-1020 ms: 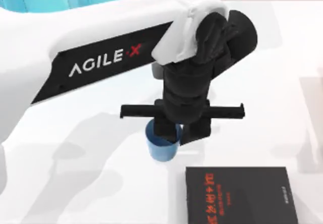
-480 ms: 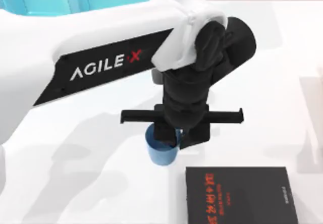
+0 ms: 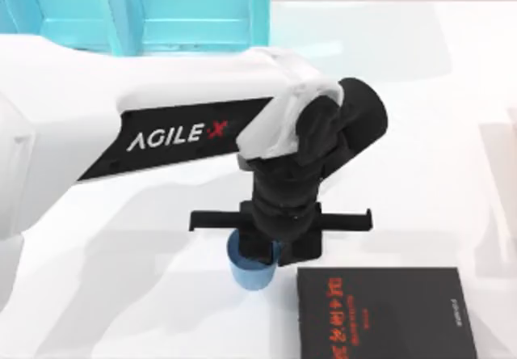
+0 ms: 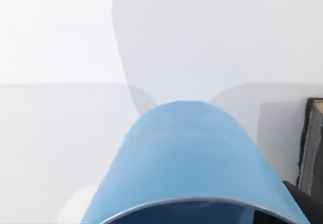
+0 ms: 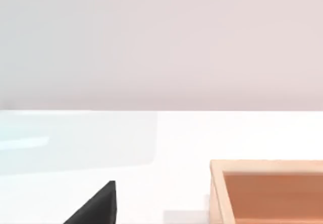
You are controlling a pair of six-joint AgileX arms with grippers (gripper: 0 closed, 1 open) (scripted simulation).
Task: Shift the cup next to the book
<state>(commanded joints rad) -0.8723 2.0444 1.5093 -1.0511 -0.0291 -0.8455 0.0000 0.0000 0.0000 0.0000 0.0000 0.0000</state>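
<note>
Blue cup (image 3: 250,272) half hidden under left claw (image 3: 279,250) | book (image 3: 384,314) cropped

I am seeing bare white table (image 3: 420,133) lying open right of my left arm (image 3: 121,133). The book (image 3: 380,314) is blocking the near right, the turquoise shelf unit (image 3: 161,11) is walling the far left, and the cup (image 3: 252,272) is standing just beside the book.

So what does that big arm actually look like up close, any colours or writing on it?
The left arm has a smooth white shell with a slanted black panel reading AGILE X in white letters, the X red. Its wrist is chunky and matte black, ending at the left gripper, black, with a thin straight crossbar and two stubby fingers. No loose cables show.
</note>
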